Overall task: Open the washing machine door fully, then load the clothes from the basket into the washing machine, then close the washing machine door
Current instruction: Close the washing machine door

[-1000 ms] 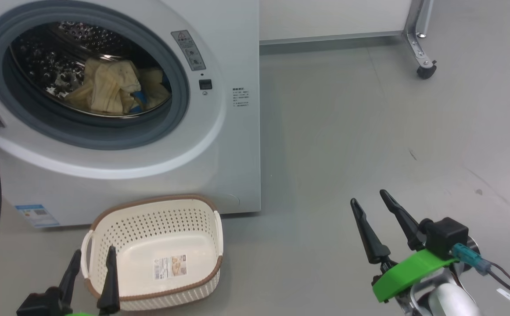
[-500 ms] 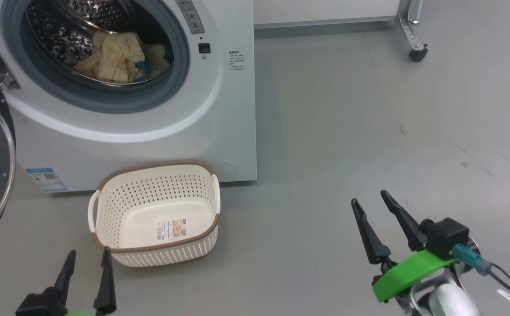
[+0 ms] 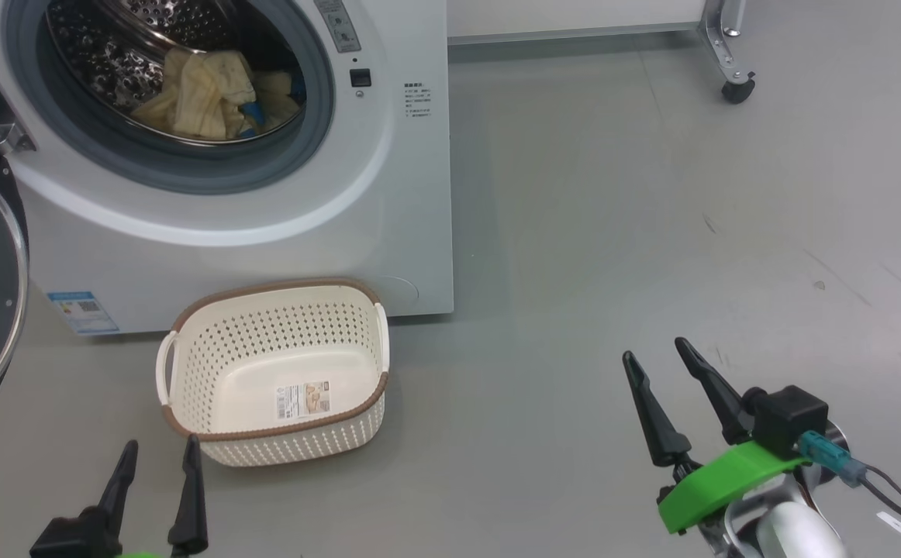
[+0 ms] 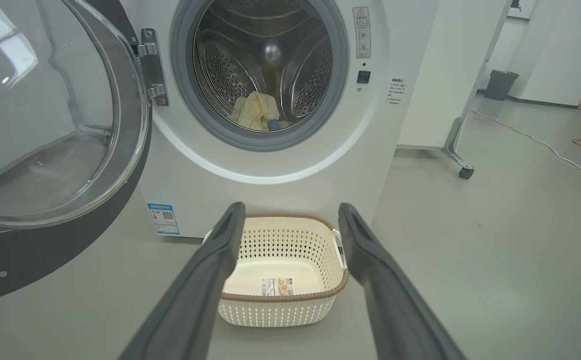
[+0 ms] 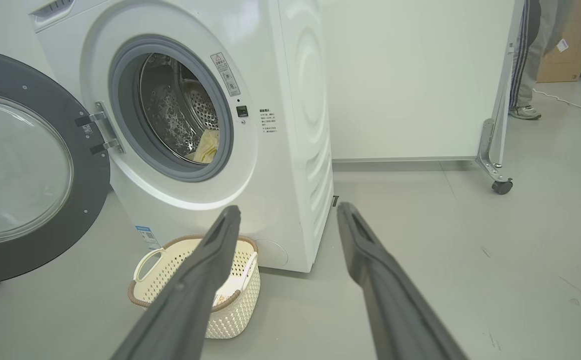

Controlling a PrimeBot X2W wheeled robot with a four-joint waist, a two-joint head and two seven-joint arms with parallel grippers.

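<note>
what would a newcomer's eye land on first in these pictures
First the big white washing machine at the head view's upper left, its black-rimmed door swung wide open and pale yellow clothes heaped in the drum. Then the cream basket on the floor before it, no clothes inside. The left claw and right claw stand open at the bottom.

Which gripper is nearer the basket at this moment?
Left. The left gripper, open, sits just short of the basket's near left corner. The right gripper, also open, is well off to the basket's right side.
</note>
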